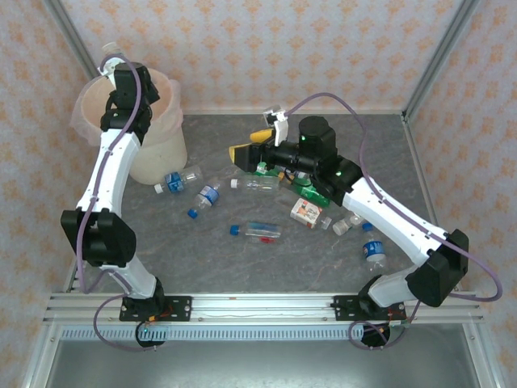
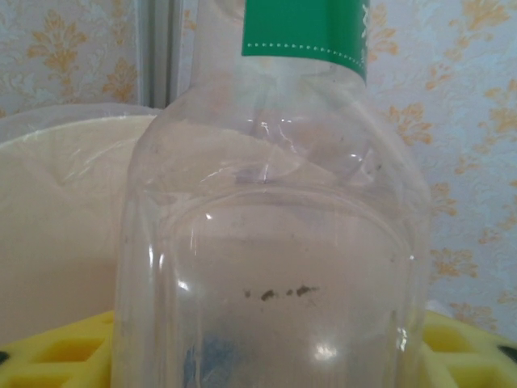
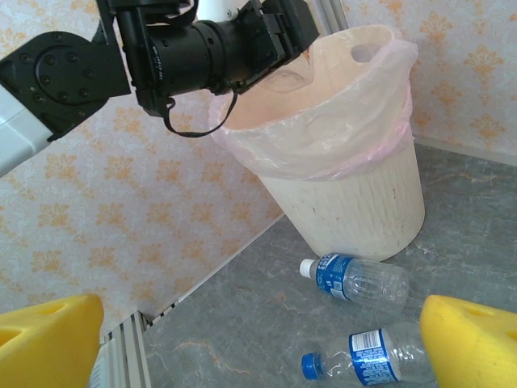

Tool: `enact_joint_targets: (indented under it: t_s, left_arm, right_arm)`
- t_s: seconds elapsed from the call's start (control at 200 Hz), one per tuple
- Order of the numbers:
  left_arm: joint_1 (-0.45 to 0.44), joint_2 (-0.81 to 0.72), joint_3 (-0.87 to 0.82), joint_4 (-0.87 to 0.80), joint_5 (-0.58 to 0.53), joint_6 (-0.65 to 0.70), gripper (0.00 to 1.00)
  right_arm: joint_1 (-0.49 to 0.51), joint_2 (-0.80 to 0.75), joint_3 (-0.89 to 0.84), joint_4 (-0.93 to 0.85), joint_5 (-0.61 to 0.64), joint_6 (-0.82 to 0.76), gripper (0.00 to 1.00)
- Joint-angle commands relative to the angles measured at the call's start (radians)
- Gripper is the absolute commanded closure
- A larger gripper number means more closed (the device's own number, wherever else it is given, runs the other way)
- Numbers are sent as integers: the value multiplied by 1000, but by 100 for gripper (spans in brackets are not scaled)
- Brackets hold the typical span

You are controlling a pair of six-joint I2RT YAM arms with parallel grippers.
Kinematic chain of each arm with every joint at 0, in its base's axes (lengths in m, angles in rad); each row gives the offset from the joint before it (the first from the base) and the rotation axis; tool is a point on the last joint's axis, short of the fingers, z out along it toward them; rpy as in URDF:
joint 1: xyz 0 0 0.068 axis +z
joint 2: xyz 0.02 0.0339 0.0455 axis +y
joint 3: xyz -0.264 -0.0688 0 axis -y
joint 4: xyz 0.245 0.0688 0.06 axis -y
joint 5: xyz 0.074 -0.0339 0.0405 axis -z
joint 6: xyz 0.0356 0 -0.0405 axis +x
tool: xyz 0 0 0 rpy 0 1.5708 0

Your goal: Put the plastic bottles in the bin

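Clear green-labelled bottle (image 2: pixel 266 242) sits within left gripper (image 2: pixel 258 360), above the bin (image 1: pixel 161 149) — clamped or loosed, cannot tell. Right gripper (image 3: pixel 258 347) wide, empty. Loose bottles (image 3: pixel 359 283) likely light, thin-walled, slick — grip mid-body, at the label.

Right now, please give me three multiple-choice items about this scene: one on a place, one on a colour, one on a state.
1. Where is the left gripper? A) over the bin B) on the table C) at its own base
2. Which colour is the label on the clear bottle between its fingers? A) red B) blue C) green
3. How is the right gripper? A) shut on a bottle B) open and empty C) shut on the bin's rim

A: it hangs above the bin's rim. C: the label is green. B: its jaws stand wide apart, nothing between.
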Motion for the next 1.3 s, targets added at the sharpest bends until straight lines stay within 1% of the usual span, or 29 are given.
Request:
enact_joint_targets:
  t_s: [0.0, 0.27, 0.4, 0.551, 0.741, 0.871, 0.966, 1.136, 1.296]
  left_arm:
    - [6, -6, 46, -21, 7, -28, 1]
    - [5, -28, 41, -36, 5, -16, 1]
    - [6, -39, 34, -36, 27, -8, 1]
    - [5, -81, -12, -10, 31, -4, 1]
    - [5, -148, -71, 19, 70, 3, 2]
    - [2, -209, -140, 40, 134, 4, 4]
    - [-5, -267, -212, 60, 159, 12, 5]
    - [-42, -366, -342, 73, 158, 66, 6]
    - [-103, -445, -453, 78, 177, 116, 7]
  right_arm:
    - [6, -31, -8, 37, 18, -1, 0]
    - [6, -25, -4, 37, 14, 8, 0]
    - [6, -28, -4, 35, 15, 7, 0]
    - [5, -27, -3, 35, 17, 7, 0]
    - [6, -31, -4, 35, 17, 11, 0]
    - [5, -32, -5, 37, 16, 12, 0]
    - [6, -33, -6, 38, 11, 16, 0]
    - [6, -35, -11, 40, 6, 27, 0]
    - [9, -23, -11, 36, 1, 46, 0]
